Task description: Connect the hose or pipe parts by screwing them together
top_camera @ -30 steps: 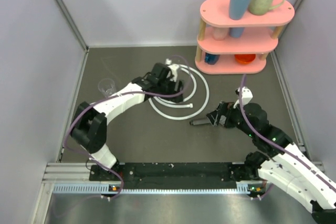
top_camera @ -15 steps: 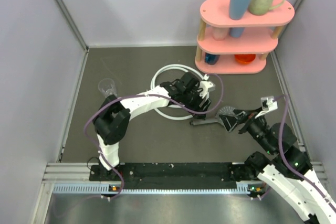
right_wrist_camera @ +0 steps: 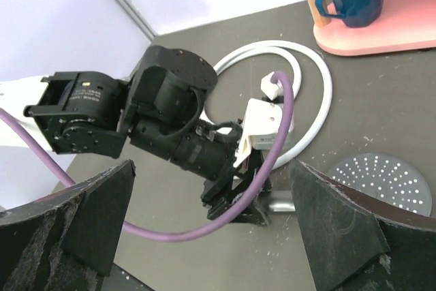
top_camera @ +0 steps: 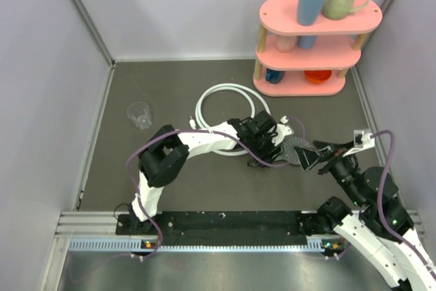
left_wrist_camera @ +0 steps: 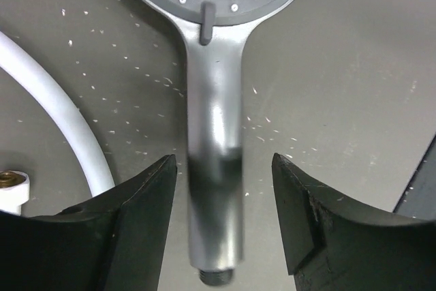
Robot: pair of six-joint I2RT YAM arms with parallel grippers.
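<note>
The left gripper [left_wrist_camera: 223,165] is down over the dark grey shower head [left_wrist_camera: 212,86], jaws apart either side of its straight handle, a sliver of gap on each side and no grip. The right gripper [right_wrist_camera: 212,167] hangs gaping wide just past the head's round face, opposite the handle, holding nothing. The white hose [top_camera: 227,87] lies looped just beside the handle.

Shower head [left_wrist_camera: 213,100] runs off the top edge of the left wrist view, its face half lost; the hose [left_wrist_camera: 65,110] leaves at the left edge. From above, the left gripper [top_camera: 266,149] covers most of its handle. The right arm [top_camera: 368,228] is cut at the lower right corner.
</note>
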